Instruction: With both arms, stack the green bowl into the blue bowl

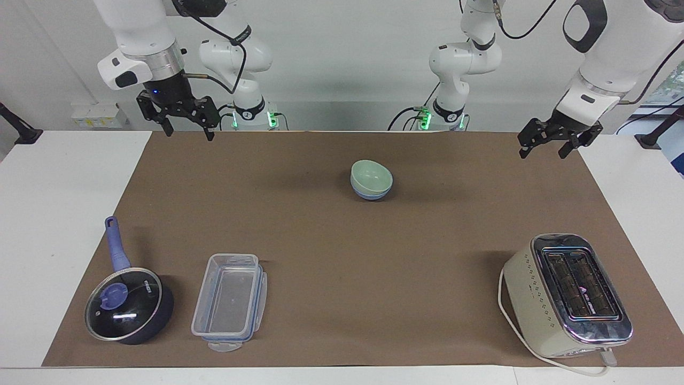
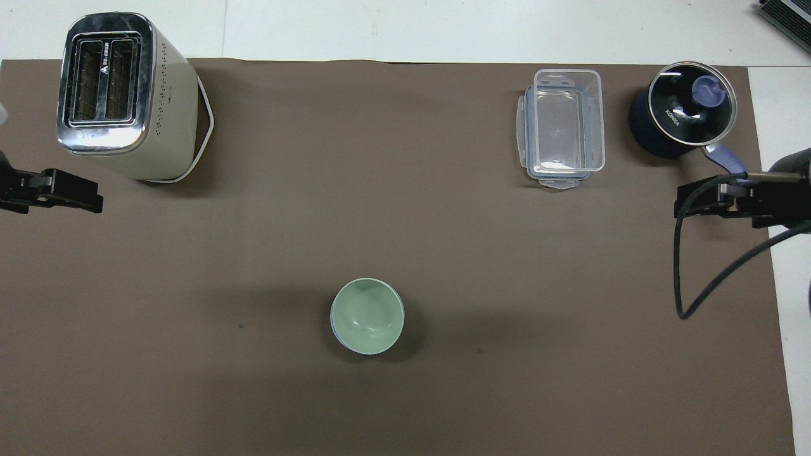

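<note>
Nested bowls sit mid-mat, nearer to the robots than the other items: the green bowl point(image 1: 371, 174) rests inside the blue bowl point(image 1: 372, 192), mouth opening upward and tipped slightly, so its rim is not level. Being round, it has no long axis to speak of. Only a thin crescent of blue shows under the green in the overhead view. The left gripper point(image 1: 548, 145) hangs over the mat's edge at the left arm's end of the tabletop point(image 1: 64, 182), fingers spread wide and holding nothing. The right gripper point(image 1: 189, 128) hangs over the mat's corner at the right arm's end, fingers likewise apart and empty. Both are well apart from the bowls.
</note>
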